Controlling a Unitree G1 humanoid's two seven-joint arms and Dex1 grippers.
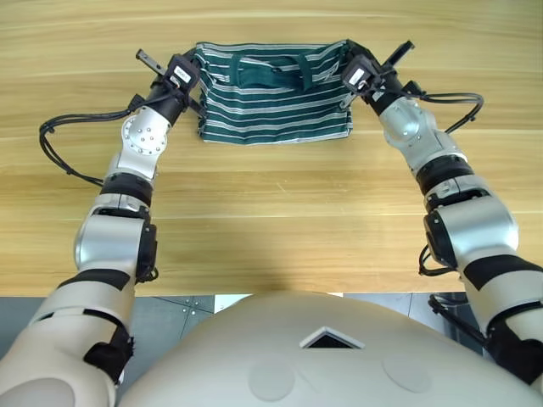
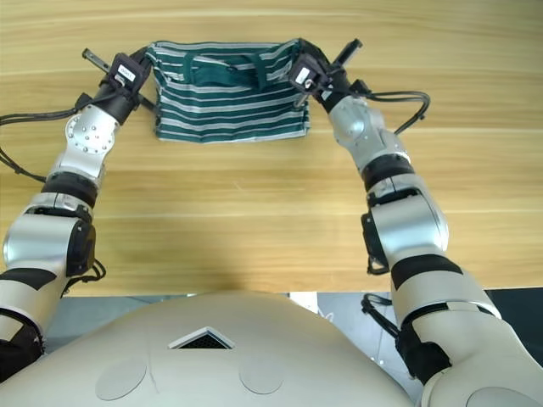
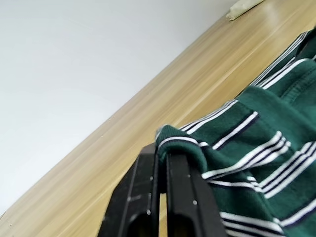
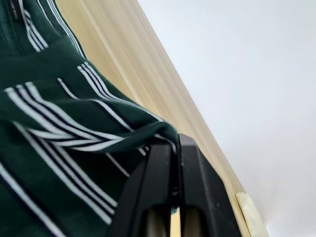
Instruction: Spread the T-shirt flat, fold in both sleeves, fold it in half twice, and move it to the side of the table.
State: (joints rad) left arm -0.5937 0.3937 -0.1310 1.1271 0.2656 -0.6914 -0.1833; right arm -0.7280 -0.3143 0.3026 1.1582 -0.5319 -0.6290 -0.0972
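A dark green T-shirt (image 1: pixel 271 97) with white stripes lies folded into a wide band on the far part of the wooden table (image 1: pixel 271 220), its collar facing up. My left gripper (image 1: pixel 193 61) is shut on the shirt's far left corner (image 3: pixel 170 138), the cloth pinched between its black fingers (image 3: pixel 148 197). My right gripper (image 1: pixel 349 52) is shut on the far right corner (image 4: pixel 163 131) in the same way. Both corners are held slightly above the tabletop, while the shirt's near edge rests on the wood.
Bare wood stretches on both sides of the shirt and all the way to the table's near edge (image 1: pixel 212 292). A white wall (image 3: pixel 74 64) rises behind the far edge. A small pale object (image 3: pixel 244 7) lies at the far edge.
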